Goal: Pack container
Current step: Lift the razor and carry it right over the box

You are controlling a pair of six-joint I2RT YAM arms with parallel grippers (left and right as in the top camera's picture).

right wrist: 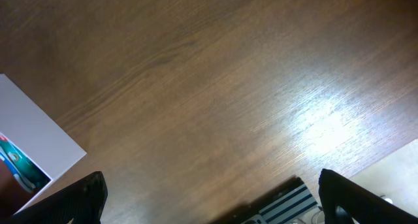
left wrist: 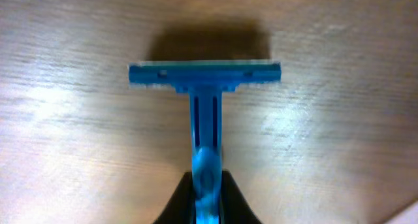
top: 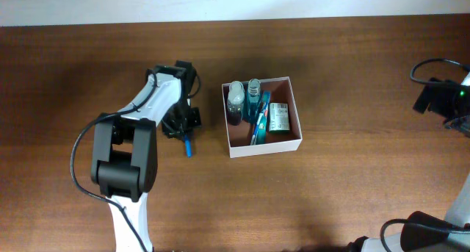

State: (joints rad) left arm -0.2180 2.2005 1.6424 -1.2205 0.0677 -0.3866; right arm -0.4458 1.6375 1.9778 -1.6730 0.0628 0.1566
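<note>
Left gripper [left wrist: 208, 203]: fingers closed tight on the middle of the blue razor [left wrist: 204, 80]'s handle, head pointing away over the table [left wrist: 72, 126]. Whether the head is lifted off the wood cannot be told, but gripping mid-handle probably leaves the head free to enter the box first. The container [top: 263, 148] sits mid-table just right of this gripper, apart from it, already holding two small bottles [top: 235, 103], a packet [top: 277, 117] and another blue item. Right gripper [right wrist: 212, 185]: jaws spread wide, holding nothing, parked over bare wood off the container's right side, probably to keep the path clear.
</note>
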